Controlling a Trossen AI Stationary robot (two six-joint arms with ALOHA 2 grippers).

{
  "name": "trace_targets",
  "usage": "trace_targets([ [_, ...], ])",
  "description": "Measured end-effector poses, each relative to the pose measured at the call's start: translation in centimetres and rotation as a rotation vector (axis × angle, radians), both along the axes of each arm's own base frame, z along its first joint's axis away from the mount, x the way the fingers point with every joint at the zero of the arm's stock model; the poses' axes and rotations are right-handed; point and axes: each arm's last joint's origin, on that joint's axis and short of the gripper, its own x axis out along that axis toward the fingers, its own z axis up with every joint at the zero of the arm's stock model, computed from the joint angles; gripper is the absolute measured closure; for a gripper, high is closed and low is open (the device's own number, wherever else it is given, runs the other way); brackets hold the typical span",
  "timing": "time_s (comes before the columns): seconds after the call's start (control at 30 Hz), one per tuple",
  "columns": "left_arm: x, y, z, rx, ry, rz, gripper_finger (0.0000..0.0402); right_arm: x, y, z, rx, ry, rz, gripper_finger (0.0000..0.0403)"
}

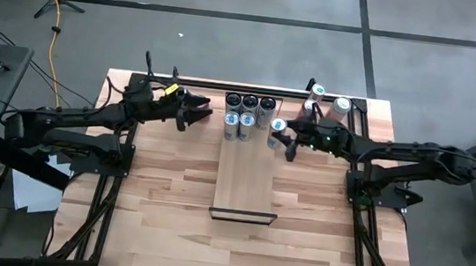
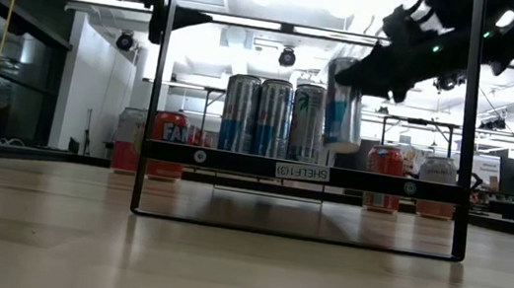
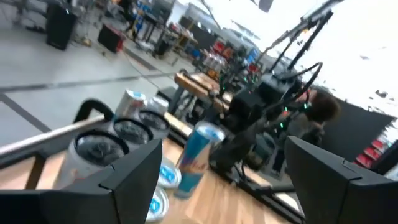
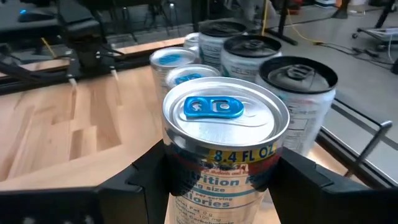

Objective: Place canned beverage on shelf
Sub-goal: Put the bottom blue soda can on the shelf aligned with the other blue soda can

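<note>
We are seeing the right gripper clamping a blue-tabbed can, lifted and tilted beside the cans at the shelf's back end. Its fingers are leaving the can's lower label in view. The left gripper is hanging open and empty near the shelf's other side.

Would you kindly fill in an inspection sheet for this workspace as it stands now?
Surface: wooden table, mostly bare.
Job's things: shelf holds five cans at its far end; a sixth can is held above the shelf's right side.
Clutter: spare cans at the far right corner.
Grippers: right gripper shut on the sixth can; left gripper open, empty, left of the shelf.
Cables: orange cable on the floor.
Surroundings: workshop room; a person beyond the table.
</note>
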Motion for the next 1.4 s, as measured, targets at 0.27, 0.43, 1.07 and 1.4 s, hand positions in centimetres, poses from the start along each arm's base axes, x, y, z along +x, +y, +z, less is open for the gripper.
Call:
trace_targets([
  [0.27,-0.1,0.1,0.5,-0.01,-0.058,0.051,0.0106,2.0,-1.6,-1.7,-0.015,-0.04,0.017,0.0191],
  [0.43,-0.1,0.1,0.7,-0.02,-0.08,0.048,0.0106,2.7,-2.2,-2.9,0.001,-0.021,0.027,0.018],
  [1.07,-0.1,0.1,0.7,-0.018,-0.083,0.052,0.0106,3.9,-2.6,-4.7,-0.068,-0.003,0.04,0.0179],
  [1.4,-0.1,0.1,0.7,-0.018,-0.083,0.052,0.0106,3.9,-2.6,-4.7,-0.035,-0.012,0.028,0.0178],
])
